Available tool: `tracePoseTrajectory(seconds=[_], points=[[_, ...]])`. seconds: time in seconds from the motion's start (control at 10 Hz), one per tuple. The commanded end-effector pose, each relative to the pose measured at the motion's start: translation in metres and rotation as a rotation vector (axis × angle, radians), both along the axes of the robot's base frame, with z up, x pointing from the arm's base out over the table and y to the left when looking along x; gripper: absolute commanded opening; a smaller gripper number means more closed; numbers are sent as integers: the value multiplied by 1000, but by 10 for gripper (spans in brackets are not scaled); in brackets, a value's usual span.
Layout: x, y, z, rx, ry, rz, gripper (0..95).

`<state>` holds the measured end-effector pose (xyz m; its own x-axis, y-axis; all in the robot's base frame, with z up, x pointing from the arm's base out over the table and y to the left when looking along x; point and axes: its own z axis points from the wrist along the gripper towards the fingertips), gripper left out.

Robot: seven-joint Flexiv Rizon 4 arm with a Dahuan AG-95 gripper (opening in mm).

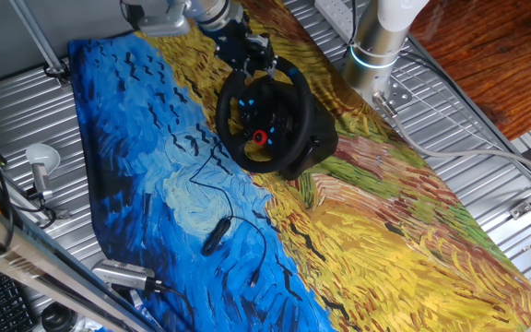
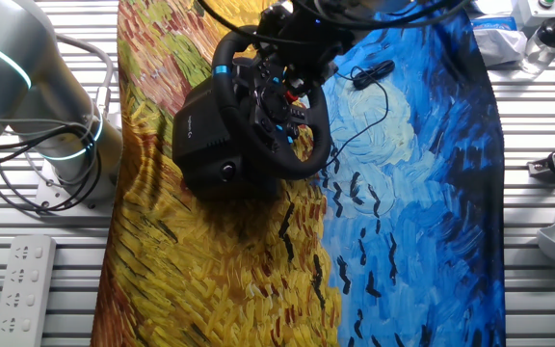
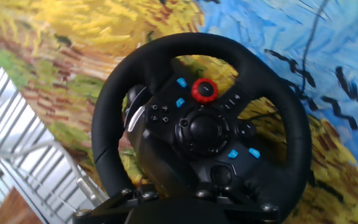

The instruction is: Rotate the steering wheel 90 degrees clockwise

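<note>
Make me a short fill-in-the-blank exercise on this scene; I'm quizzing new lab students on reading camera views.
1. The knob on the hub of the steering wheel is coloured ____.
2. The tool is at the wheel's ____, not at its hub.
3. The small black cabled device lies on the ____ part of the painted cloth.
4. The white power strip lies off the cloth, on the ____ table surface.

Missing words: red; rim; blue; metal

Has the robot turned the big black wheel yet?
Done: the gripper has reached the steering wheel at its rim. In hand: it seems to be gripping there, though its fingers are hard to see. Left: I cannot tell how much of the quarter turn clockwise remains.
</note>
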<state>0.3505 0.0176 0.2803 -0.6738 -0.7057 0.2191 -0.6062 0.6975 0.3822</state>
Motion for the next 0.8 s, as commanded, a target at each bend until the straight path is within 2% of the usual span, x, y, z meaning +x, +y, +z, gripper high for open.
tracePoseTrajectory(seconds=[0.1, 0.3, 0.5, 0.8], points=[[-1, -4, -2, -42, -15, -110, 380], [-1, -5, -2, -64, -8, -159, 380], [-1, -5, -3, -73, -6, -179, 380], [-1, -1, -12, -89, 0, -220, 380]])
